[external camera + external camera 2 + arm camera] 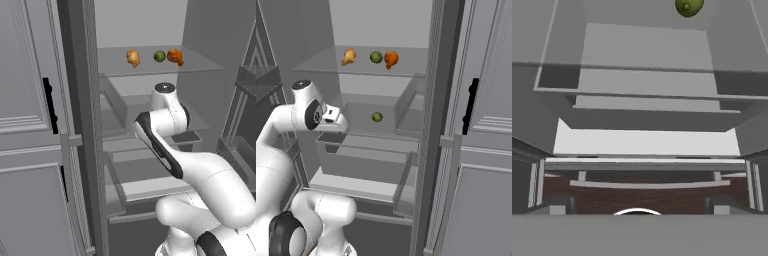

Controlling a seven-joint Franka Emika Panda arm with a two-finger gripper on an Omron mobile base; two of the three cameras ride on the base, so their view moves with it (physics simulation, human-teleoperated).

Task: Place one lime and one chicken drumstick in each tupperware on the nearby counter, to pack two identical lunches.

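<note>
Two drumsticks (133,57) and one lime (159,56) chilling on top fridge shelf (200,62), second lime (377,117) below; my hand wide, empty, for picking.

The fridge shelves (200,62) look like thin clear glass or plastic, faintly glossy, and the grey wall behind shows through them. The drawers (371,150) below look like smooth translucent plastic with pale, matt edges. The fridge's inner walls (296,35) are flat matt grey. The cabinet door (25,100) has a smooth painted-looking grey finish with raised moulding, and its handle (48,102) is matt black. The robot arm (210,180) is glossy white plastic with dark, slightly shiny joints. The two chicken drumsticks (133,57) (175,56) have a rough, browned surface, one paler, one deeper orange. The limes (159,56) (377,117) look smooth and dull green. A dark brown wood-grain surface (647,197) shows low in the hand view.
</note>
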